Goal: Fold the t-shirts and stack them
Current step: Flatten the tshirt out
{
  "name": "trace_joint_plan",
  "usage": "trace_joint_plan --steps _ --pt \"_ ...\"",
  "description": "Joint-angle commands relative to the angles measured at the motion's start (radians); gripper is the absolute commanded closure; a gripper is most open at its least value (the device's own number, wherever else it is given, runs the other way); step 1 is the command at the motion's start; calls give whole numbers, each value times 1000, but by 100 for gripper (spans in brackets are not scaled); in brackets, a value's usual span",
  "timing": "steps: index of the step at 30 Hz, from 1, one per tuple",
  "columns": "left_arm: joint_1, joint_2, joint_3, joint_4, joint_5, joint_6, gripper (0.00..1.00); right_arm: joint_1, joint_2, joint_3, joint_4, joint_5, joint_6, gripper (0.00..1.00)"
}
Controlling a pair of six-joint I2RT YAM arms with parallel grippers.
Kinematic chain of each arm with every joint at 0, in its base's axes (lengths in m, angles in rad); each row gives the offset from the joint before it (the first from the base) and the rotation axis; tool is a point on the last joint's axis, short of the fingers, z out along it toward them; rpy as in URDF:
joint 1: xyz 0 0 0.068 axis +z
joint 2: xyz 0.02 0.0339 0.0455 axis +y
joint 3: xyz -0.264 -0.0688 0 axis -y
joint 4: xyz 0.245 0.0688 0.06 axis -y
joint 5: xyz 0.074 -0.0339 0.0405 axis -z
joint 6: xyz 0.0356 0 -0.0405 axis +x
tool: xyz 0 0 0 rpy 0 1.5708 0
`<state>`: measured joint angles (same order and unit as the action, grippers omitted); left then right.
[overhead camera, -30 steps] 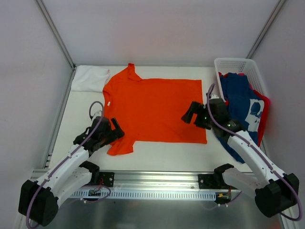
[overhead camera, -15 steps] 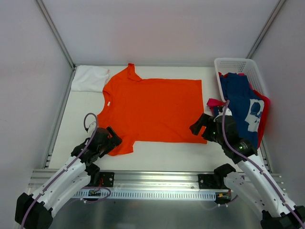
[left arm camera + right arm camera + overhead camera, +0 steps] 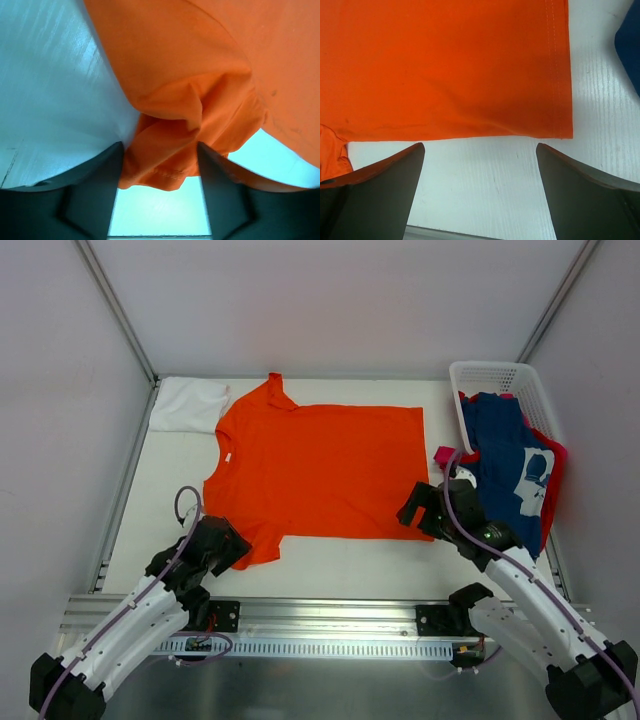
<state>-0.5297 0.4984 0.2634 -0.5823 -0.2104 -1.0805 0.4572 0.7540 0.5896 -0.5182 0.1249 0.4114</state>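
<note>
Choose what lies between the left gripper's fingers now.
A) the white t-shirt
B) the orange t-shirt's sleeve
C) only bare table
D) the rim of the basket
B: in the left wrist view, bunched cloth of the orange t-shirt's sleeve sits between the two fingers of the left gripper.

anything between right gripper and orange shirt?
Only bare table between the right gripper and the orange shirt hem; right wrist view shows it.

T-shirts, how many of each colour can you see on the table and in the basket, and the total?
Orange t-shirt: 1
White t-shirt: 1
Navy t-shirt: 1
Pink-red t-shirt: 1
Total: 4
</note>
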Motion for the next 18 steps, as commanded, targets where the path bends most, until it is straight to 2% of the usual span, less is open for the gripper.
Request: trace_joint_plan --steps 1,2,4,5,9,14,17,18 --pt "-12 0 -26 -50 3 -19 44 5 39 -1 47 19 15 1" --pt "-12 -1 -26 -50 2 -18 56 5 42 -4 50 21 15 1" --pt "-13 0 -24 -50 -4 -16 65 3 53 -13 61 27 17 1" --pt "-13 6 -26 -48 -6 -13 76 5 56 -17 67 30 18 1" --pt "-15 25 -29 -40 -12 -12 100 3 76 -27 78 32 21 1" --pt "-15 39 -27 -28 -18 -4 100 5 114 -27 83 51 27 0" --pt "-15 23 -13 -22 -24 10 100 3 152 -20 43 117 73 1" --pt "-15 19 -4 -21 -30 14 100 3 159 -19 -6 192 95 1"
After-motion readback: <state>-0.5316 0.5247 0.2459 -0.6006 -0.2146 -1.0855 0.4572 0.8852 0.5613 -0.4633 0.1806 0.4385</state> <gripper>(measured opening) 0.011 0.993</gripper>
